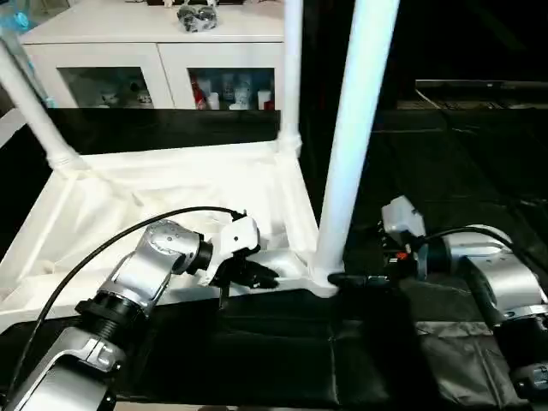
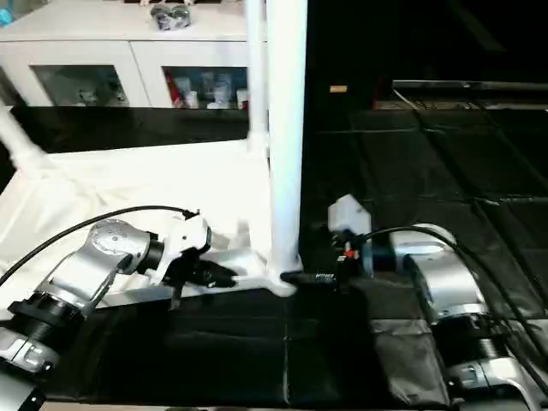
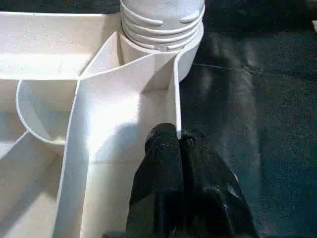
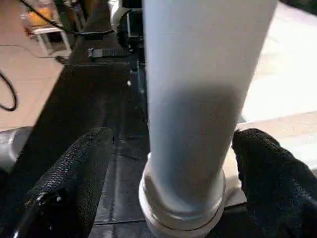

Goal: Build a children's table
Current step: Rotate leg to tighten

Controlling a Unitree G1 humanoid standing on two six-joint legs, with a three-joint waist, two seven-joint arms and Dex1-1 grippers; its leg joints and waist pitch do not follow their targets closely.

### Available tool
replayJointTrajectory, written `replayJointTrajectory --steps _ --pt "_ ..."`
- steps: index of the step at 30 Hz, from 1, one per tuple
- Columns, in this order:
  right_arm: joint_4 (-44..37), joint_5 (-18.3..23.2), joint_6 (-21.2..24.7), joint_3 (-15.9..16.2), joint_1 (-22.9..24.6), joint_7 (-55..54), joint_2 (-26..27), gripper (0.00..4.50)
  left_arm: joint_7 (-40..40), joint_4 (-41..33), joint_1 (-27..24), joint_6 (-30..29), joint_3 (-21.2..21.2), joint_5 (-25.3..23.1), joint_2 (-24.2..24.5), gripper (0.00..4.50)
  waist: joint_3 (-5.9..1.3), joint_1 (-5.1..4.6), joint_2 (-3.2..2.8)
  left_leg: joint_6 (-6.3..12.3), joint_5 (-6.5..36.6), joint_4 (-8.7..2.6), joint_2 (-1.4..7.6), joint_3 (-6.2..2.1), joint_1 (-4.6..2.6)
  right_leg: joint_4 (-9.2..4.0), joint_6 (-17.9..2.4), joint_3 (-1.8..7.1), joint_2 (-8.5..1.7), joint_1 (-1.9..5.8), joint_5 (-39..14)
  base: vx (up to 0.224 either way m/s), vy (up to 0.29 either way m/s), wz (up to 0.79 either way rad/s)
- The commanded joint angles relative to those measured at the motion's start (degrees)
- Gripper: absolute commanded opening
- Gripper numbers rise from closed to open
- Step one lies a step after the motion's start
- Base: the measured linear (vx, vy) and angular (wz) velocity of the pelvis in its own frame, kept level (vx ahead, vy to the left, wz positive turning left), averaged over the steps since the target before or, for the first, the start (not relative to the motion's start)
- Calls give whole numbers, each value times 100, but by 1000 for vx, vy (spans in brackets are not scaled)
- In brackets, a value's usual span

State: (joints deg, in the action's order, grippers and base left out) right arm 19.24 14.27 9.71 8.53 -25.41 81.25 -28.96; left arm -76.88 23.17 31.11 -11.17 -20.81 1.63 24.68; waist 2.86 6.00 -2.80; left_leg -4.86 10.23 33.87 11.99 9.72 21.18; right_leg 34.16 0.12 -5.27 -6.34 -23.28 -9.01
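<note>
The children's table top (image 1: 171, 205) lies upside down on a black mat, ribs up. Three white legs stand in its corner sockets: the near right leg (image 1: 351, 128), the far right leg (image 1: 291, 68) and a far left leg (image 1: 30, 103) that leans. My left gripper (image 1: 261, 276) is at the front rim, just left of the near right socket, shut on the thin rim wall (image 3: 176, 99). My right gripper (image 1: 342, 280) is low at the near right leg's base (image 4: 183, 198). It is open, with one finger (image 4: 79, 173) on each side of the leg and gaps showing.
A white cabinet (image 1: 154, 60) with glass doors stands behind the table top, with a small grey object (image 1: 197, 17) on it. The black mat (image 1: 445, 154) stretches away to the right. A black cable (image 1: 103, 248) arcs over my left forearm.
</note>
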Motion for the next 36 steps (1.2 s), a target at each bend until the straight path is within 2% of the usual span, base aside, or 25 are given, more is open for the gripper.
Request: replayJointTrajectory --steps 1,4,5,15,16,24,33,34,35,36 --pt "66 123 59 50 -120 151 -35 368 -304 -277 9 128 -154 95 18 0 -410 -10 80 442 1228 -388 104 40 -39 -348 -1431 224 -176 307 -1384 0 0 0" --pt "172 104 29 94 -151 219 -9 359 -375 -319 -3 141 -187 109 44 0 -414 27 82 418 1232 -386 103 43 -46 -345 -1432 226 -179 305 -1404 0 0 0" --pt "195 105 44 110 -150 255 -8 335 -385 -331 -2 135 -202 119 53 0 -411 34 86 411 1238 -386 103 45 -46 -349 -1421 228 -178 304 -1418 0 0 0" --pt "296 112 24 208 -163 392 -21 279 -428 -353 -12 151 -220 118 71 0 -423 39 70 401 1185 -380 96 36 -35 -337 -1404 221 -172 316 -1357 0 0 0" --pt "296 114 22 214 -158 399 -20 258 -425 -346 -7 154 -223 121 72 0 -422 34 78 402 1184 -383 96 36 -32 -337 -1411 218 -171 318 -1351 0 0 0" --pt "243 141 43 218 -77 422 22 204 -389 -321 -2 139 -215 127 73 0 -425 38 71 401 1195 -378 96 37 -37 -332 -1438 219 -169 319 -1310 0 0 0" --pt "-11 340 331 170 153 205 194 195 -34 -240 24 -121 -88 143 -104 0 -415 51 59 381 1233 -380 98 40 -51 -347 -1437 223 -166 314 -1327 0 0 0" --pt "-124 372 398 122 244 -42 323 195 210 -171 72 -277 1 154 -233 0 -415 33 60 368 1251 -387 95 40 -41 -344 -1420 224 -166 320 -1376 0 0 0" --pt "-145 351 504 88 266 -296 429 195 332 -150 98 -358 51 173 -305 0 -408 39 38 326 1348 -388 93 40 -64 -364 -1391 221 -171 304 -1529 0 0 0" --pt "-133 288 628 69 270 -582 531 195 458 -129 122 -417 93 177 -372 0 -394 27 51 308 1395 -397 86 42 -60 -388 -1350 221 -165 306 -1634 0 0 0"
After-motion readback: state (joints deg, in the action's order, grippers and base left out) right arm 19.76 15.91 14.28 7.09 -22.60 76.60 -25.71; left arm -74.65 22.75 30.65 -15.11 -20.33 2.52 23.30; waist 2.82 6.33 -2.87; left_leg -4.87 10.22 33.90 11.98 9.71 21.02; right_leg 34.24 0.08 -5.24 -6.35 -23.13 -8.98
